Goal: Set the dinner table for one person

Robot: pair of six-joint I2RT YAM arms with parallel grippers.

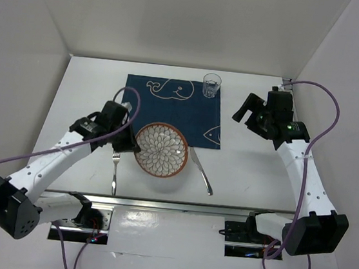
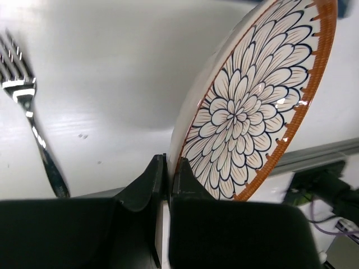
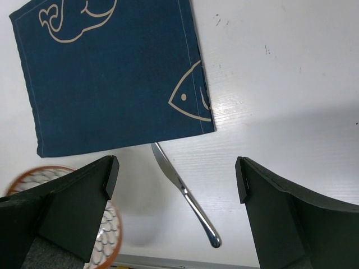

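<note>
The white dinner table point(image 1: 73, 96) carries a dark blue whale mat point(image 1: 169, 107) at the back middle. My left gripper point(image 1: 132, 143) is shut on the left rim of a flower-patterned plate with an orange rim point(image 1: 161, 150), held tilted above the table in front of the mat; the plate point(image 2: 252, 106) is right of the middle in the left wrist view, with the gripper point(image 2: 168, 179) pinching its edge. A fork point(image 1: 115, 172) lies left of the plate and shows in the left wrist view point(image 2: 33, 134). A knife point(image 1: 201, 171) lies right of it, also in the right wrist view point(image 3: 185, 196). My right gripper point(image 1: 244, 108) is open and empty, right of the mat point(image 3: 112, 73).
A clear drinking glass point(image 1: 212, 85) stands on the mat's back right corner. A metal rail point(image 1: 178, 206) runs along the table's near edge, with the arm bases just in front of it. White walls close in the back and both sides.
</note>
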